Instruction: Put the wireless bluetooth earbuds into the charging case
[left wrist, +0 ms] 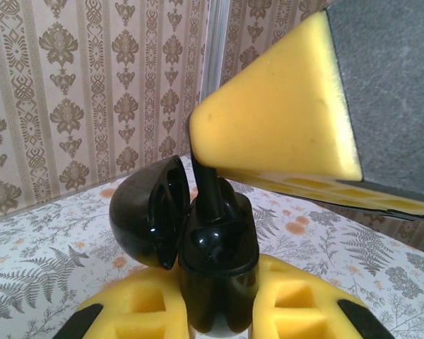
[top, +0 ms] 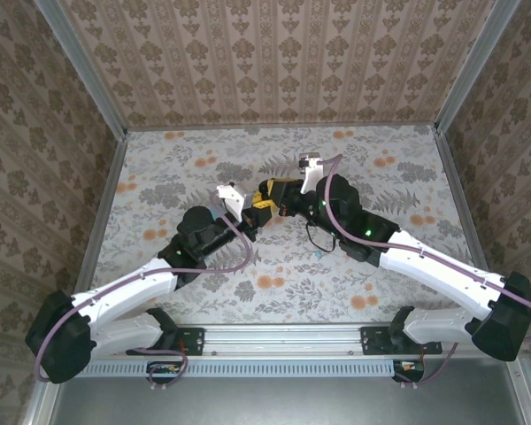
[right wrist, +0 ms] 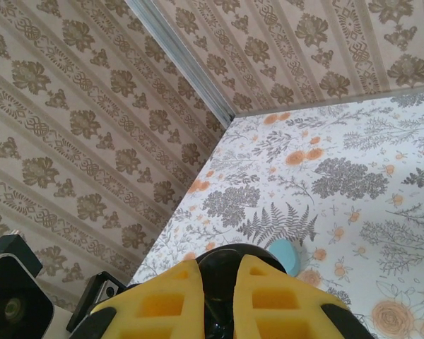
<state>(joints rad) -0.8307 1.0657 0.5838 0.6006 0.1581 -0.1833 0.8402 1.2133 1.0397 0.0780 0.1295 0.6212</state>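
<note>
Left hand (left wrist: 219, 311) clamps an open black charging case (left wrist: 219, 251); right hand (right wrist: 218, 274) pinches a black earbud (left wrist: 206, 182) in it.

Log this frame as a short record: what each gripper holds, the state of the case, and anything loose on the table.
left gripper: shut on the black case
case lid: swung open to one side
earbud: black, its stem standing up out of the case
right gripper: shut on the earbud, meeting the case from above
pale blue item: lying on the table, partly hidden
stage: earbud at the case, lid not yet closed
</note>
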